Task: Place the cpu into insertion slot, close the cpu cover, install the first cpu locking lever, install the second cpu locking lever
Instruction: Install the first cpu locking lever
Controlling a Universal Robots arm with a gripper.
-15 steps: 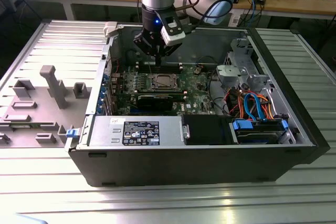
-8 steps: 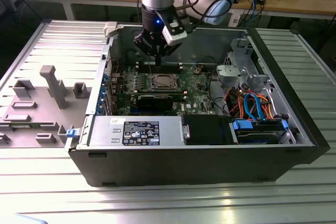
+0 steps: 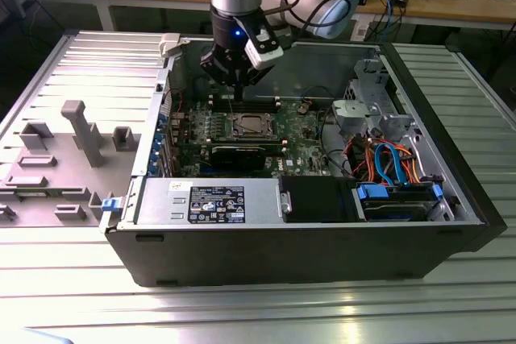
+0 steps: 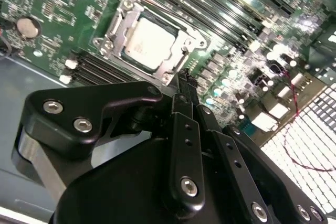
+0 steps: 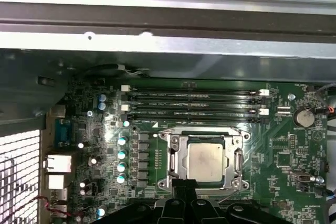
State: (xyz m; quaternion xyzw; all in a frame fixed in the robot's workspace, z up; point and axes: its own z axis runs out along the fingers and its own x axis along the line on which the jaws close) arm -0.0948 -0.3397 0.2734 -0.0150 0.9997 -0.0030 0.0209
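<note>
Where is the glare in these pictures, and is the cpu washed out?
Second wrist view: the perforated panel blows out white, and the cpu shines pale. First wrist view: the same panel glares, while the cpu is evenly lit. Exterior view: soft reflections on the ribbed table.

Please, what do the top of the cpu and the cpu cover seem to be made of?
The cpu: its top looks like matte silvery-grey metal, with a dull, even sheen. The cpu cover: probably thin stamped steel with a brighter finish, judging by the sharp glints along its edges.
</note>
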